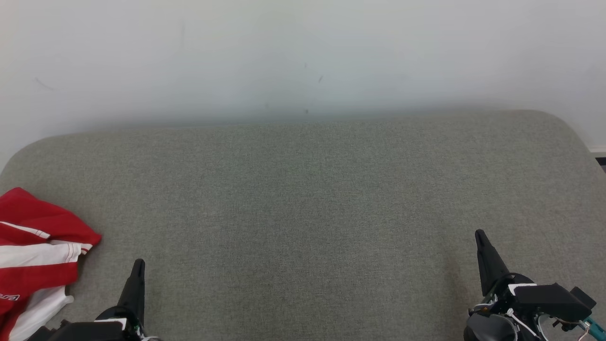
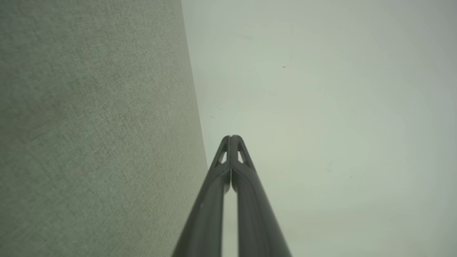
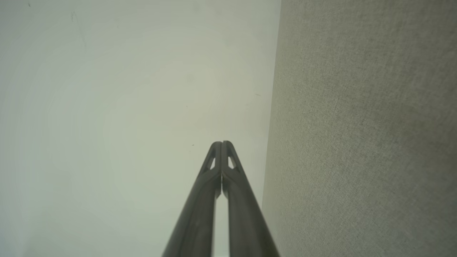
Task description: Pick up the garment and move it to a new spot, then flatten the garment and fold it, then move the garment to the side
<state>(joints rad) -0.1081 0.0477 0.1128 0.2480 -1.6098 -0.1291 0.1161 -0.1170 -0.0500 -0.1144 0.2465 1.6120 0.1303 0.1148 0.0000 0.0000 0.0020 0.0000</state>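
A red and white striped garment lies crumpled at the left edge of the grey fabric surface, partly cut off by the head view's border. My left gripper is at the lower left, a short way right of the garment and not touching it. In the left wrist view its fingertips meet, shut on nothing. My right gripper is at the lower right, far from the garment. Its fingertips also meet, holding nothing.
The grey surface has rounded far corners and ends against a pale wall. A strip of dark floor shows past the right corner. The wide middle of the surface lies between my two grippers.
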